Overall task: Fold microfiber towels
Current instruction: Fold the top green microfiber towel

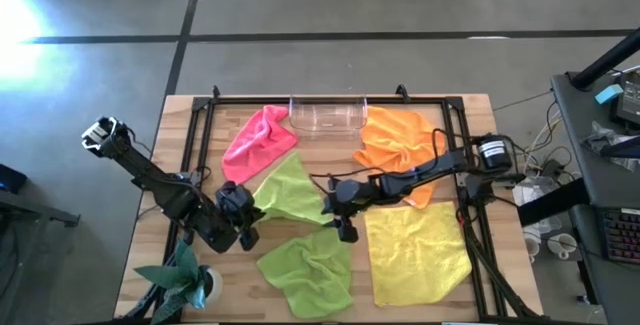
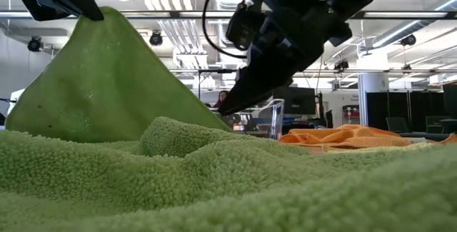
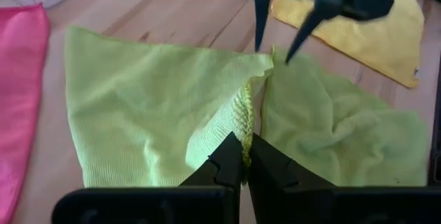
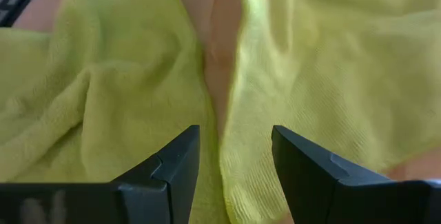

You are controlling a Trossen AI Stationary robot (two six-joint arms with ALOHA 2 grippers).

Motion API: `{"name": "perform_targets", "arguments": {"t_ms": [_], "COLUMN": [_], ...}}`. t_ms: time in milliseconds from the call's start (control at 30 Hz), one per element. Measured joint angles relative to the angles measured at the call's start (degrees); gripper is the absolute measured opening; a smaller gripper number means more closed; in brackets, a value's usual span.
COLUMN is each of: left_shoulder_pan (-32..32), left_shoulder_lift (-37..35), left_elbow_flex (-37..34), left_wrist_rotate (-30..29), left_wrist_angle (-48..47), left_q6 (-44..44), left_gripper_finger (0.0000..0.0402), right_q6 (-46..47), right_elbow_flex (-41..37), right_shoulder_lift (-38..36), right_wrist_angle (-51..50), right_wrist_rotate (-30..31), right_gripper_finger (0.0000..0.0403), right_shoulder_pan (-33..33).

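Left gripper (image 3: 246,156), jaws pinching a lime green towel (image 1: 290,190) corner, lifts it; right gripper (image 1: 343,227), jaws spread, must catch the opposite corner

Around the clear plastic tray (image 1: 327,117), cloths crowd the counter (image 1: 470,110): the pink towel (image 1: 258,137) touches one end, the orange towel (image 1: 398,145) the other. In front of the tray a strip of bare wood lies open, up to the right pincer (image 1: 345,227) hovering over the towels' meeting edges.
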Motion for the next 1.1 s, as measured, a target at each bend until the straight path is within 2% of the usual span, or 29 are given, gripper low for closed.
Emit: {"name": "perform_targets", "arguments": {"t_ms": [167,500,633,867,967,1100], "left_shoulder_pan": [0.0,0.0,0.0,0.0,0.0,0.0], "left_shoulder_lift": [-0.5,-2.7,-2.7,-2.7,-2.7,-2.8], "left_elbow_flex": [0.0,0.0,-0.1,-0.1,-0.1,0.8], "left_wrist_rotate": [-1.0,-1.2,-1.2,-1.1,0.4,1.9], "left_wrist_angle": [0.2,-0.2,-0.2,-0.3,-0.2,-0.2], "left_q6": [0.0,0.8,1.0,1.1,3.0,7.9], "left_gripper_finger": [0.0001,0.0001,0.0001,0.0001,0.0001,0.0001], "right_q6": [0.1,3.9,5.3,5.2,5.2,5.4], "right_elbow_flex": [2.0,3.3,3.3,4.5,6.9,12.4], "right_shoulder_lift": [2.9,5.3,5.2,4.4,2.7,0.5], "right_wrist_angle": [-0.5,-5.6,-6.2,-7.5,-12.6,-24.4], "right_wrist_rotate": [-1.2,0.9,2.1,2.2,2.2,2.2], "right_gripper_finger": [0.0171,0.0165,0.0131,0.0020,0.0013,0.0009], "right_shoulder_pan": [0.7,0.7,0.8,0.8,0.8,0.8]}}
